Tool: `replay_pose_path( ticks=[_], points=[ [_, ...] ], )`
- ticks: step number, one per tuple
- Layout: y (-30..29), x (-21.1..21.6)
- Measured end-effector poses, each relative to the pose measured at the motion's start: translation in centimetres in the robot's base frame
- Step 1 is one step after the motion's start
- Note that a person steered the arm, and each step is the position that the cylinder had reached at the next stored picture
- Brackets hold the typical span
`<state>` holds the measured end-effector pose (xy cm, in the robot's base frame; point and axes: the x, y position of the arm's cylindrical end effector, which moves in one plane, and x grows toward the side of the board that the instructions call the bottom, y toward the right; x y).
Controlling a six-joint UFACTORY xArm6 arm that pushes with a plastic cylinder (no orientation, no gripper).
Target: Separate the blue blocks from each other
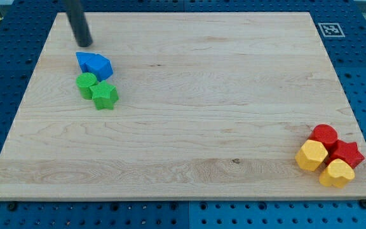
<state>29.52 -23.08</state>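
Observation:
Two blue blocks lie touching near the view's upper left: a blue block (84,61) on the left, its shape unclear, and a blue straight-edged block (100,66) pressed against its right side. My tip (84,44) stands just above them in the view, a small gap from the left blue block. A green round block (86,82) and a green star (105,95) sit right below the blue pair, touching them.
At the view's lower right is a cluster: a red round block (325,135), a red star (347,153), a yellow hexagon-like block (312,155) and a yellow heart (337,172). The wooden board (202,95) lies on a blue pegboard.

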Motion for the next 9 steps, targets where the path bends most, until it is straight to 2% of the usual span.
replay_pose_path(
  ticks=[1, 2, 4, 7, 8, 9],
  points=[
    [-3.7, 0.1],
    [-4.0, 2.7],
    [-0.5, 7.2],
    [10.0, 7.9],
    [10.3, 7.3],
    [7.3, 5.9]
  ],
)
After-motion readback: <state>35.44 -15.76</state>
